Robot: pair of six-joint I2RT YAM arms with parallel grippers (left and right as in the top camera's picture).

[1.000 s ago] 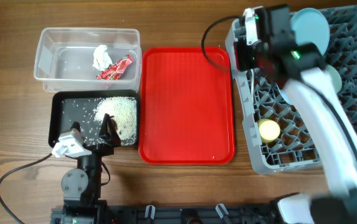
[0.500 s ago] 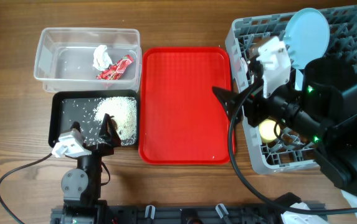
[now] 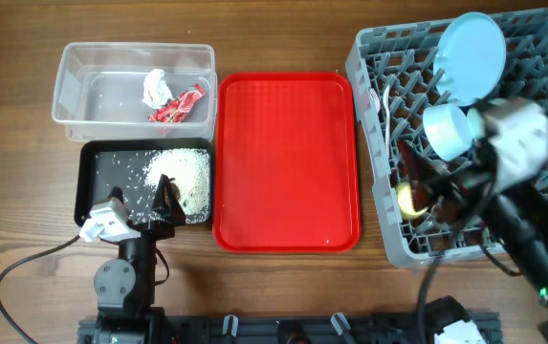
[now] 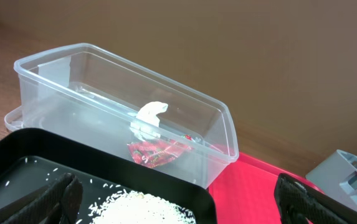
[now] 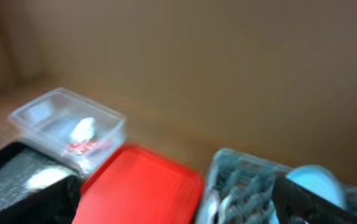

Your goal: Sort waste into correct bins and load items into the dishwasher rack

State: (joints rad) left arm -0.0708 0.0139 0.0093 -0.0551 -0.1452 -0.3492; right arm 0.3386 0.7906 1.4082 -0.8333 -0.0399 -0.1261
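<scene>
Sorting and loading appear complete. My left claw (image 4: 178, 198) is wide open and empty. My right claw (image 3: 425, 187), above the rack (image 3: 388, 244), is blurred, so I cannot tell. Next: park.

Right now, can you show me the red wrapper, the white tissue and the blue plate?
red wrapper (image 3: 178, 105): overhead view, middle of its crumpled foil.
white tissue (image 3: 155, 88): overhead view, centre of the wad.
blue plate (image 3: 472, 43): overhead view, middle of its face.

Red serving tray (image 3: 286, 162), grey rack (image 3: 369, 67), lt-blue plate (image 3: 472, 46), black bin (image 3: 106, 172) w/ white rice (image 3: 187, 172), red wrapper (image 3: 176, 105).
</scene>
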